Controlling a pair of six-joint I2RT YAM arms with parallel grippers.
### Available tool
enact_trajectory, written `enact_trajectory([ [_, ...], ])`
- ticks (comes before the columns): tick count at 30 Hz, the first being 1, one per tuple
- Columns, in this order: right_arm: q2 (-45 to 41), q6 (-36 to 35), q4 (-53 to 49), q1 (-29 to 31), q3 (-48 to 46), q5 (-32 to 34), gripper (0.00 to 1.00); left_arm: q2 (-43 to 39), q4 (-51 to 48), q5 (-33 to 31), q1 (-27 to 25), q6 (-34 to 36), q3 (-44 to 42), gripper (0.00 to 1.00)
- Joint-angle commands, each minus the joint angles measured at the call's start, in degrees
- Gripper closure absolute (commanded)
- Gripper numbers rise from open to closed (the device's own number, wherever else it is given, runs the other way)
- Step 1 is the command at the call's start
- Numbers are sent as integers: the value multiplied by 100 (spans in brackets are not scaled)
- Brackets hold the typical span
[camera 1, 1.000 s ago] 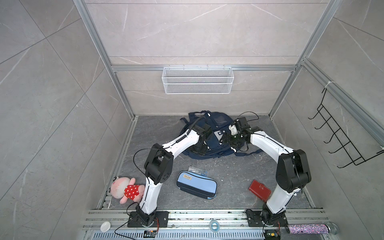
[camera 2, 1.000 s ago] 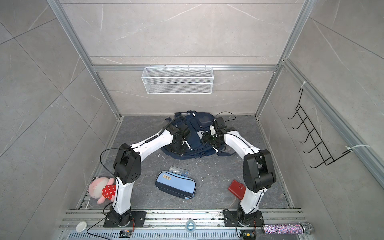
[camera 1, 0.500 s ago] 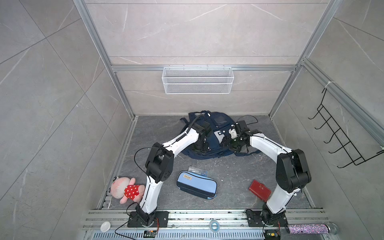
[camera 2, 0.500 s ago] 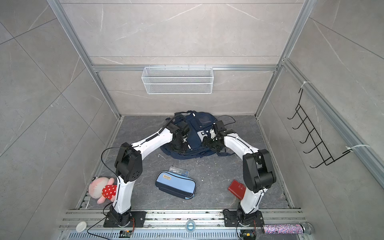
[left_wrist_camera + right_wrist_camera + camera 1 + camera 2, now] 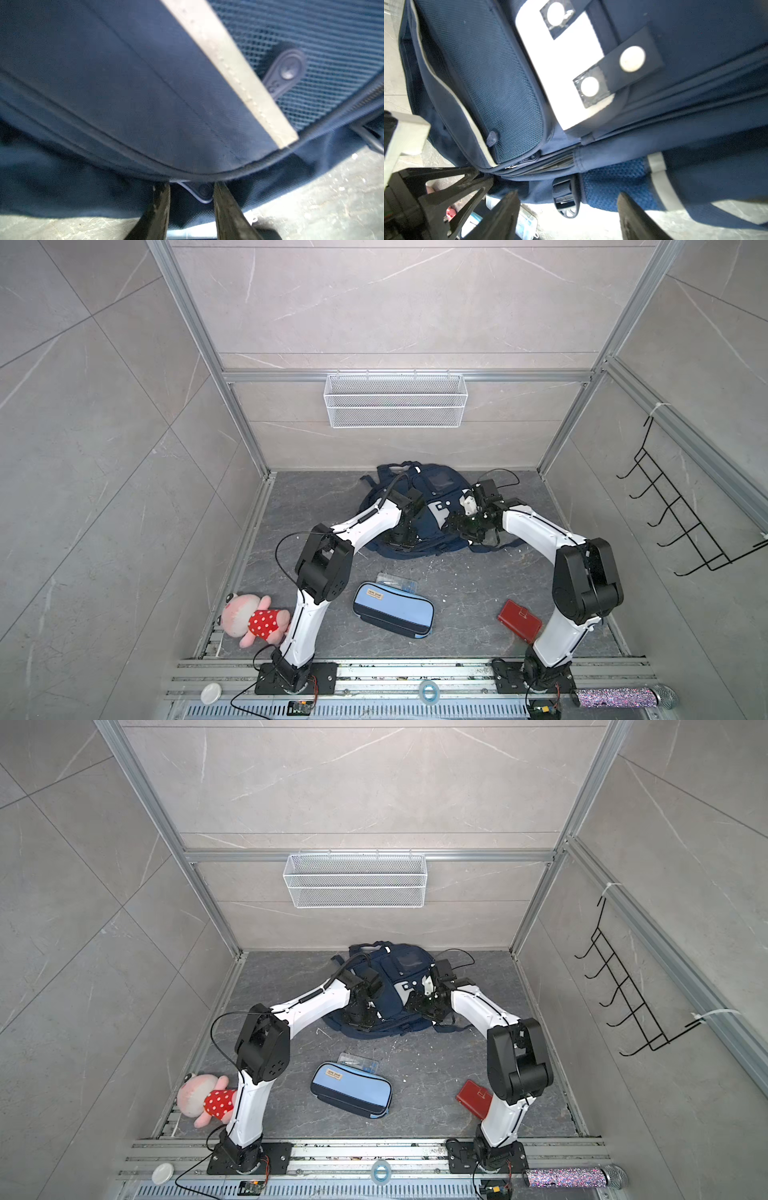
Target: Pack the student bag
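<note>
The student bag (image 5: pixel 432 489) (image 5: pixel 399 965), navy with a white patch pocket (image 5: pixel 560 72), lies flat at the back of the floor. My left gripper (image 5: pixel 400 538) (image 5: pixel 360 1017) points down at the bag's near left edge. In the left wrist view its jaws (image 5: pixel 191 187) stand a little apart at the piped hem, with a zip pull (image 5: pixel 202 192) lying between the tips and not clamped. My right gripper (image 5: pixel 463 526) (image 5: pixel 420 1004) is over the bag's right side. It is wide open (image 5: pixel 566 195), with a strap buckle (image 5: pixel 564 199) between its fingers and untouched.
On the near floor lie a light-blue pencil case (image 5: pixel 392 610), a clear plastic box (image 5: pixel 397 578) behind it, a red wallet (image 5: pixel 519 620) and a pink plush toy (image 5: pixel 251 618). A wire basket (image 5: pixel 395 400) hangs on the back wall and a black hook rack (image 5: pixel 685 522) on the right wall.
My right gripper has slid a little toward the bag's near edge. The left arm has hardly moved.
</note>
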Motion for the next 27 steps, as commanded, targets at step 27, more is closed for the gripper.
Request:
enact_trajectory([
  [27,93,-88,84,-119,176,-14,23,-913,1218,667,1089,-587,-1963,90],
])
